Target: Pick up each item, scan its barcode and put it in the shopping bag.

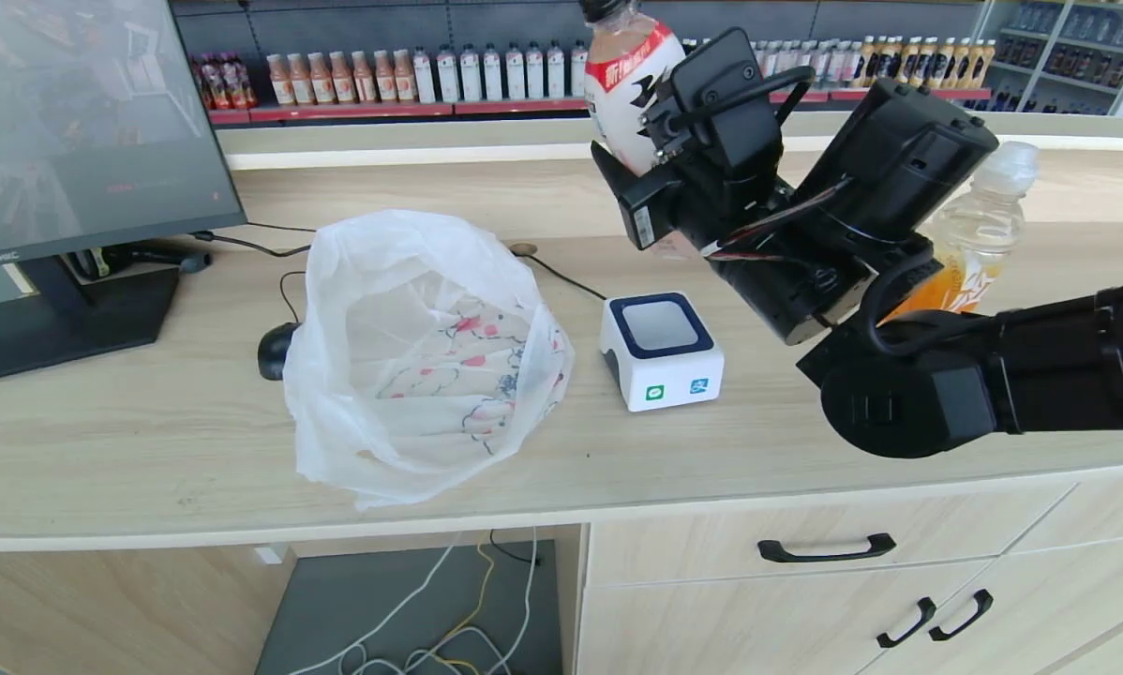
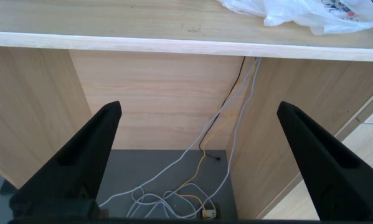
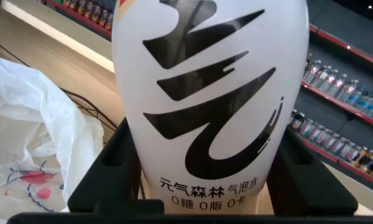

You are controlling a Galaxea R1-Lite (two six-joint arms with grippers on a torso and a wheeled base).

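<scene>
Right gripper (image 1: pixel 641 155) here: my jaws are pinching the lower sides of a white plastic bottle with a black brush-stroke label (image 3: pixel 211 81), and I'm holding it upright, cap up, in the air over the light wooden counter (image 1: pixel 149 441). The little white cube scanner with a dark-framed glass top (image 1: pixel 660 349) is sitting on the counter nearer me than the bottle. The crinkly translucent white shopping bag (image 1: pixel 421 356) is standing open just to its left. My left gripper (image 2: pixel 198 162) is hanging just in front of the counter edge, jaws spread wide. A clear bottle of orange drink (image 1: pixel 979 234) is standing behind my right arm.
</scene>
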